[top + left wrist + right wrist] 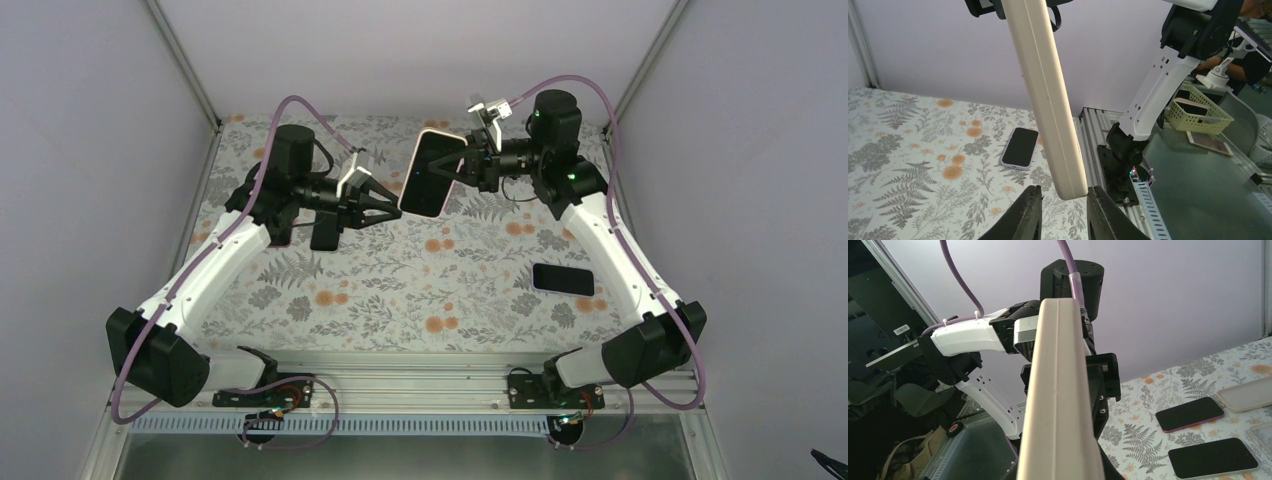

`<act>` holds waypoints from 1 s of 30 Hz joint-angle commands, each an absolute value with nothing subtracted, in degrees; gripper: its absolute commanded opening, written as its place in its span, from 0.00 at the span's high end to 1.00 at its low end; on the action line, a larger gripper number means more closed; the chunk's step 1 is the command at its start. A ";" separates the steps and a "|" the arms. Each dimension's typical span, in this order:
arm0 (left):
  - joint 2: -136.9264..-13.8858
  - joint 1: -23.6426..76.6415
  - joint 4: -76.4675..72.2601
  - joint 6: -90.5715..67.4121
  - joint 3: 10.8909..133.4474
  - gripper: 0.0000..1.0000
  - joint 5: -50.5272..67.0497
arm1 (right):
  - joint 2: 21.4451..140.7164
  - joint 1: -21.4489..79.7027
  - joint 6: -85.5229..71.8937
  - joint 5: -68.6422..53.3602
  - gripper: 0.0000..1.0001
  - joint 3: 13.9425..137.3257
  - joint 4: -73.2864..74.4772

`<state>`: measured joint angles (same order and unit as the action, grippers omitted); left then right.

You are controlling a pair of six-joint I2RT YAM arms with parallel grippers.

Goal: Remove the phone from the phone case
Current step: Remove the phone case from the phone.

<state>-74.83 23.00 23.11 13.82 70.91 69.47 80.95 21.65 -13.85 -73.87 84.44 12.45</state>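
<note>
Floral counter (400,290) — phone (432,172) aloft, uncasing under way.
Right pincer (460,166) clamps phone; left pincer (395,207), narrow, straddles its end — next, probably pinch case (1048,100).

Robot lab, teleop/data-collection cell.
- Left arm (215,262) and right arm (608,245), white, bolted to aluminium extrusion rail (420,372) at counter edge.
- Purple cable (300,103) looped along each arm.
- Cell boxed in by plain pale wall panels (420,50) on aluminium posts (185,62).
- Counter under fern-print cloth (400,295).
- Outside cell: grey desk (1198,192) with plastic basket (1219,120) holding handset (1190,106).
- Black labelled hardware (883,305) behind left arm, seen from right wrist.
</note>
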 commanded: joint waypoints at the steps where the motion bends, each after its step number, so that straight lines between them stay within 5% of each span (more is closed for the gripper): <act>1: -74.89 22.85 22.97 15.02 71.50 0.80 68.11 | 78.16 21.27 -15.53 -78.28 0.96 84.95 10.33; 17: -76.95 22.54 20.68 12.11 71.83 0.92 62.68 | 77.71 22.31 -14.39 -80.61 0.96 83.95 11.00; 30: -72.39 22.68 25.80 17.60 70.58 0.51 68.78 | 78.97 21.29 -8.56 -68.92 0.96 88.09 17.91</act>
